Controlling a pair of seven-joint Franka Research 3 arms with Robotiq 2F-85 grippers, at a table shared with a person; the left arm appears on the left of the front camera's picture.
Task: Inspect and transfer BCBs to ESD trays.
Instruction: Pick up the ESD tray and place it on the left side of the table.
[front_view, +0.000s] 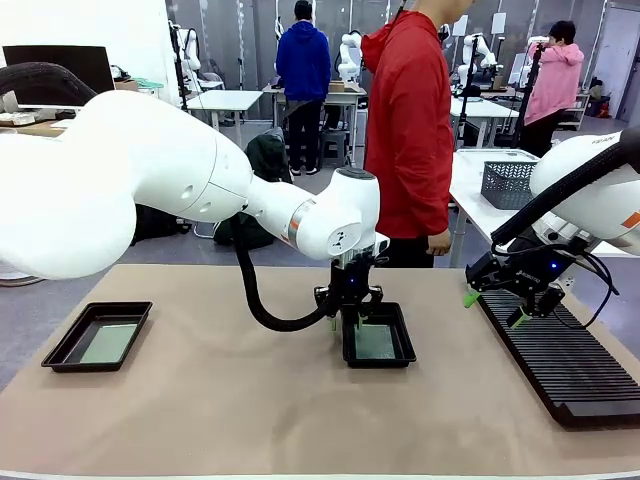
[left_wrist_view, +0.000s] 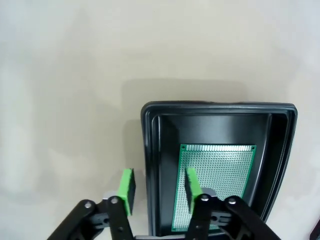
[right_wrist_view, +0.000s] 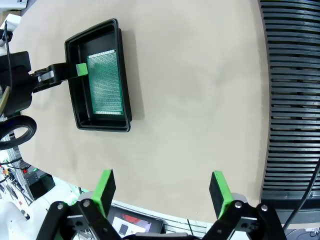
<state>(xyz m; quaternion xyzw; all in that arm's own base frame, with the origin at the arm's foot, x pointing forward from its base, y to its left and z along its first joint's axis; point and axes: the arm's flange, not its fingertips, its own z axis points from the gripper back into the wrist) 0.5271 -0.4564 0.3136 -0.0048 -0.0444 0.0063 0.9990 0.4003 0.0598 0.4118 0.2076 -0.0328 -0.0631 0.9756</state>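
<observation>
Two black ESD trays lie on the tan table. The middle tray (front_view: 380, 362) (left_wrist_view: 220, 106) (right_wrist_view: 128, 100) holds a green BCB (front_view: 374, 341) (left_wrist_view: 220, 180) (right_wrist_view: 105, 82) flat on its floor. In the far-left tray (front_view: 62, 348) lies another BCB (front_view: 108, 342). My left gripper (front_view: 348, 318) (left_wrist_view: 157, 184) hangs low over the middle tray's left wall, one finger outside it and one inside above the board's edge, with gaps to the wall on both sides. Off to the right, my right gripper (front_view: 494, 308) (right_wrist_view: 162, 186) stands open and holds nothing, above the table beside the rack.
A long black ribbed rack (front_view: 560, 365) (right_wrist_view: 292, 100) runs along the table's right side. A person in a red hoodie (front_view: 410, 130) stands at the far edge behind the middle tray. Bare table stretches between the two trays and along the front.
</observation>
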